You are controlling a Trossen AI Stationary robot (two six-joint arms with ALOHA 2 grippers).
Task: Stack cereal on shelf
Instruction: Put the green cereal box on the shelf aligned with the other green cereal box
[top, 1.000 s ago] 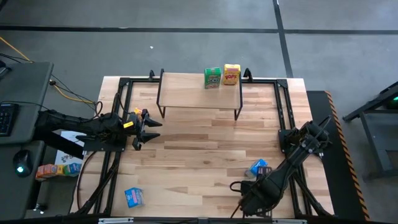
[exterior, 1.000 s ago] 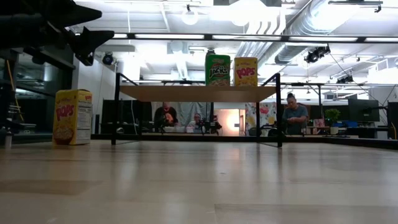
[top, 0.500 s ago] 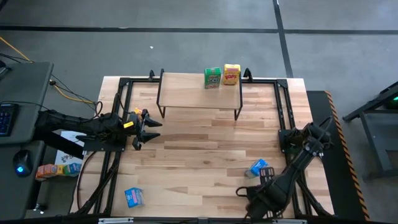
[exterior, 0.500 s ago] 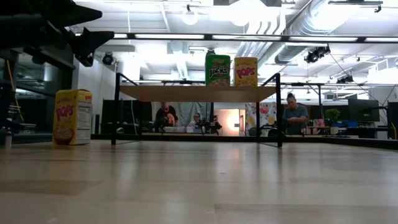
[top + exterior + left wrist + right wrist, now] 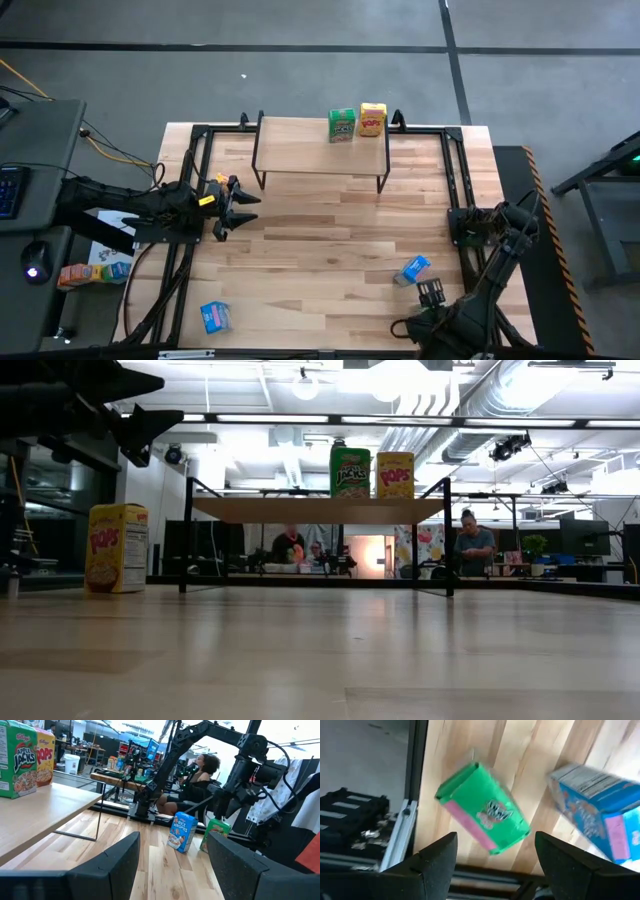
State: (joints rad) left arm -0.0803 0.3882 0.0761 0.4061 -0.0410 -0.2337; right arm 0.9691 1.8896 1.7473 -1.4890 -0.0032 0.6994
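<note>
The shelf [image 5: 300,150] stands at the table's far side with a green cereal box [image 5: 342,125] and a yellow one [image 5: 373,120] upright on its right end. A blue box [image 5: 214,316] lies near the front left, and another blue box [image 5: 413,270] stands at the right. Beside that one stands a green box [image 5: 482,815], hidden under my right arm in the high view. My right gripper [image 5: 495,870] hangs open above the green box, pointing down, a finger on either side and clear of it. A yellow box [image 5: 117,547] stands on the table. My left gripper [image 5: 252,205] waits open and level at the left.
Black metal frames [image 5: 190,200] run along both sides of the table. The right frame's rail [image 5: 400,837] lies close beside the green box, at the table's edge. Bare wood [image 5: 320,250] stretches across the table's middle. People sit in the room beyond the table.
My right gripper has swung toward the table's right edge and slightly toward the near edge, rolling about its own line as it went. The blue box at the right now shows clear of the arm. No box has moved.
</note>
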